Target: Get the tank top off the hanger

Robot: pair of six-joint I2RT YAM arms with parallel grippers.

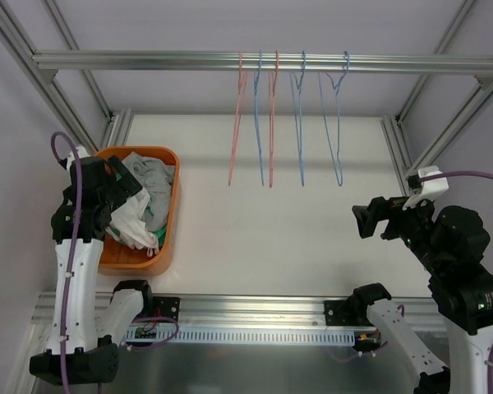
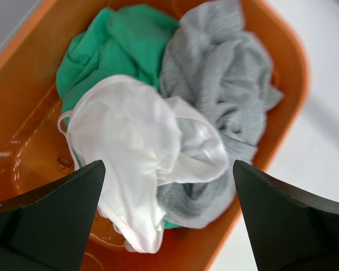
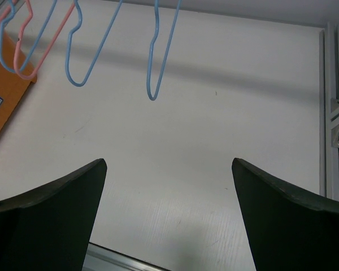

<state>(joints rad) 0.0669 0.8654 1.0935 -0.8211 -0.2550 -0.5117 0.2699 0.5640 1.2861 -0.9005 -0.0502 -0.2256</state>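
Observation:
Several bare wire hangers, pink (image 1: 237,123) and blue (image 1: 338,123), hang from the rail (image 1: 148,60) at the back; none carries a garment. A white tank top (image 2: 130,147) lies in the orange bin (image 2: 282,84) on top of a green garment (image 2: 113,39) and beside a grey one (image 2: 226,73). My left gripper (image 2: 168,169) is open and empty just above the white top. My right gripper (image 3: 169,164) is open and empty above the bare table at the right, with hangers (image 3: 158,62) ahead of it.
The orange bin (image 1: 168,238) stands at the table's left side. Aluminium frame posts (image 1: 398,148) line the back corners, and a rail (image 1: 255,308) runs along the near edge.

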